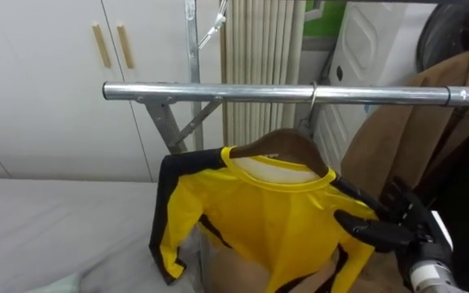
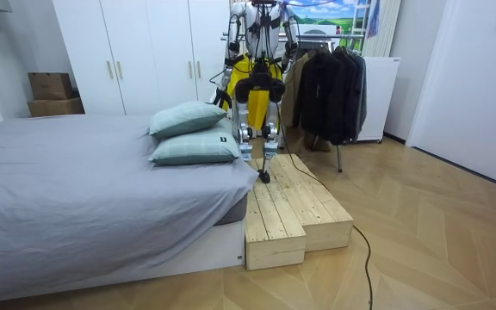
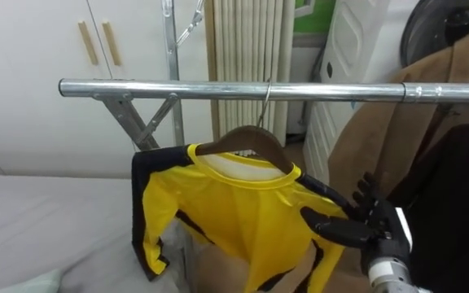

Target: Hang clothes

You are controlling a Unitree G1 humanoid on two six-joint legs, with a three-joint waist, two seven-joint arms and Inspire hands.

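Fingers (image 1: 363,224) on our right hand (image 1: 405,226) are spread out and loose, not wrapped round anything. The thumb seems to rest on one shoulder of the yellow shirt (image 1: 267,220). We stand on a wooden step (image 2: 291,207) next to the big grey bed (image 2: 76,189), and we face the clothes rack. White cupboards (image 1: 47,98) are behind it. A long shiny rail (image 1: 243,92) goes across in front of us. A brown coat (image 1: 397,138) hangs on it at our right. The yellow shirt hangs on the rail too, on a brown wooden hanger (image 1: 291,140). The little metal hook (image 1: 313,106) sits over the rail. So we think the hanging part is done and we are at the letting-go part. Next we should pull our hand away slowly, so we do not tug the sleeve or knock the hook off the rail.
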